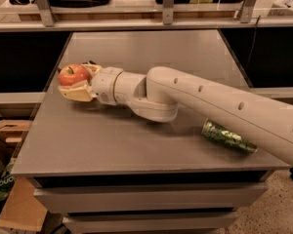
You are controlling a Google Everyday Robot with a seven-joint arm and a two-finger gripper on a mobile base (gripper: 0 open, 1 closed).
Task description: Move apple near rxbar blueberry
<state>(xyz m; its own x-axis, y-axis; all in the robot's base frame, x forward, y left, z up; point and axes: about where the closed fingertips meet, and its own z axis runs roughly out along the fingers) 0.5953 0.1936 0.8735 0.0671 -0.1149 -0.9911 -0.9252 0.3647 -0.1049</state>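
Note:
The red-orange apple [73, 74] sits between the cream fingers of my gripper [76, 80] at the left side of the grey table [136, 140], near its left edge. The gripper is shut on the apple and holds it at or just above the table top. One finger [77, 92] shows in front of the apple, the other [91, 68] behind it. The white arm [195, 101] reaches in from the lower right. The rxbar blueberry is hidden; only a dark sliver [90, 62] shows behind the gripper.
A green patterned drink can [228, 137] lies on its side at the table's right front, partly under the arm. A shelf rail with metal posts [166, 21] runs behind the table. Cardboard boxes [10, 130] sit on the floor at the left.

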